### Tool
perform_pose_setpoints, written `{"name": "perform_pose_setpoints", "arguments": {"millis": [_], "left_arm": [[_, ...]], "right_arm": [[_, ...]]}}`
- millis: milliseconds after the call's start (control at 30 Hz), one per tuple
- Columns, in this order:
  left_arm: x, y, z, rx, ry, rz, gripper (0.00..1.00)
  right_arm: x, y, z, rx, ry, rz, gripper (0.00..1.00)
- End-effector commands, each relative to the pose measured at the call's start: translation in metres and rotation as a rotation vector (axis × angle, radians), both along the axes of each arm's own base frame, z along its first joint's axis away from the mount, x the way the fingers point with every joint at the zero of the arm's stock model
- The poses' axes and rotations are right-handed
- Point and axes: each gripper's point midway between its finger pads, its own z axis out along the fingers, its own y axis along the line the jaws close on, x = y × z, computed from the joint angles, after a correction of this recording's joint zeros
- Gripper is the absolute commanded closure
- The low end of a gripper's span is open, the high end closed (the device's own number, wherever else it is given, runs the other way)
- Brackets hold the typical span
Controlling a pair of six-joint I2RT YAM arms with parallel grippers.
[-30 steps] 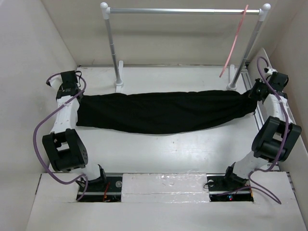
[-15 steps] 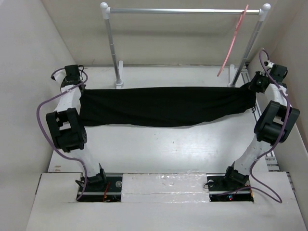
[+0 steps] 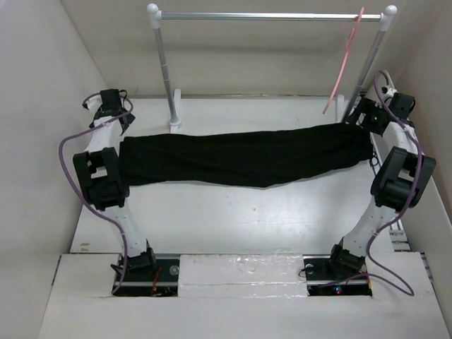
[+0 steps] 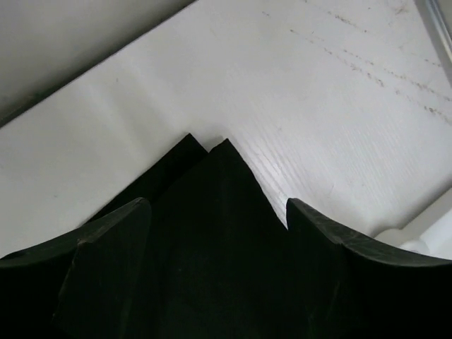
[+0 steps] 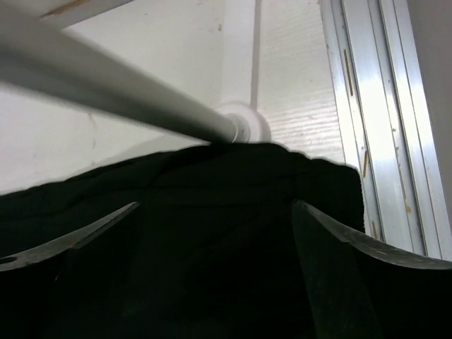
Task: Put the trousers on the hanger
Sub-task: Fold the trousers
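Observation:
The black trousers (image 3: 240,157) lie stretched in a long band across the table, from the left arm to the right arm. My left gripper (image 3: 115,121) stands over their left end. In the left wrist view its fingers (image 4: 113,236) are wide apart, open, with a pointed corner of the trousers (image 4: 215,198) lying loose between them. My right gripper (image 3: 366,116) is over the right end, also open, with the trousers (image 5: 212,205) spread under its fingers (image 5: 339,236). The pink hanger (image 3: 342,63) hangs tilted from the right end of the rail.
The silver rail (image 3: 268,15) spans the back on two white-based posts (image 3: 169,78). The right post (image 5: 106,81) and its base (image 5: 244,123) sit just beyond the trousers' right end. An aluminium track (image 5: 374,106) runs along the right edge. Walls close in left and right.
Both grippers went from shut on the trousers' ends to open, letting them go. The taut band has slackened and sags in the middle. Both wrists have shifted slightly toward the back.

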Motion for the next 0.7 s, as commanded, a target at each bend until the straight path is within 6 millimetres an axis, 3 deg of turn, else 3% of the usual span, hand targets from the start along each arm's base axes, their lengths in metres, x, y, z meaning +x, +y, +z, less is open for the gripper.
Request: {"name": "perform_pose_setpoints", "arguments": {"millis": [0,33,67,100,133,167,200,233,267,300,367,467,500,567,600,633,667], "left_arm": [[-0.038,0.004,0.039,0.001,-0.016,0.004,0.26],[-0.049,0.005,0.061,0.001,-0.081,0.019,0.26],[-0.061,0.001,0.056,-0.008,-0.078,0.021,0.26],[-0.085,-0.011,0.045,-0.052,-0.079,0.029,0.28],[-0.097,-0.016,0.039,-0.076,-0.078,0.041,0.29],[-0.108,-0.023,0.033,-0.102,-0.083,0.045,0.29],[-0.130,-0.037,0.000,-0.163,-0.031,0.041,0.31],[-0.136,-0.042,0.005,-0.185,-0.071,0.045,0.31],[-0.141,-0.048,-0.001,-0.223,-0.085,0.061,0.32],[-0.154,-0.060,-0.022,-0.274,-0.050,0.054,0.32],[-0.158,-0.065,-0.029,-0.315,-0.051,0.078,0.33],[-0.165,-0.072,-0.049,-0.366,-0.001,0.100,0.33],[-0.167,-0.075,-0.055,-0.386,0.009,0.115,0.33],[-0.169,-0.078,-0.063,-0.407,0.014,0.123,0.33],[-0.171,-0.081,-0.072,-0.427,0.012,0.136,0.33],[-0.171,-0.081,-0.072,-0.427,0.012,0.137,0.33],[-0.175,-0.082,-0.079,-0.435,0.026,0.144,0.34]], "right_arm": [[-0.011,0.019,0.072,-0.047,-0.173,0.048,0.09],[-0.023,0.032,0.098,-0.067,-0.222,0.057,0.09],[-0.036,0.042,0.082,-0.040,-0.198,0.052,0.10],[-0.044,0.062,0.107,-0.058,-0.265,0.074,0.18],[-0.053,0.076,0.103,-0.047,-0.255,0.084,0.30],[-0.058,0.089,0.103,-0.037,-0.272,0.090,0.54],[-0.070,0.104,0.082,-0.019,-0.231,0.099,0.95],[-0.075,0.119,0.080,-0.014,-0.233,0.124,1.00],[-0.080,0.146,0.084,-0.011,-0.253,0.178,1.00],[-0.087,0.160,0.073,0.005,-0.230,0.198,1.00],[-0.095,0.190,0.074,0.011,-0.229,0.271,1.00],[-0.110,0.219,0.071,-0.020,-0.202,0.381,0.68],[-0.116,0.223,0.075,-0.031,-0.204,0.396,0.51],[-0.129,0.225,0.065,-0.053,-0.179,0.419,0.37],[-0.141,0.223,0.066,-0.068,-0.182,0.413,0.25],[-0.141,0.223,0.066,-0.068,-0.182,0.413,0.25],[-0.149,0.221,0.053,-0.075,-0.152,0.417,0.21]]}}
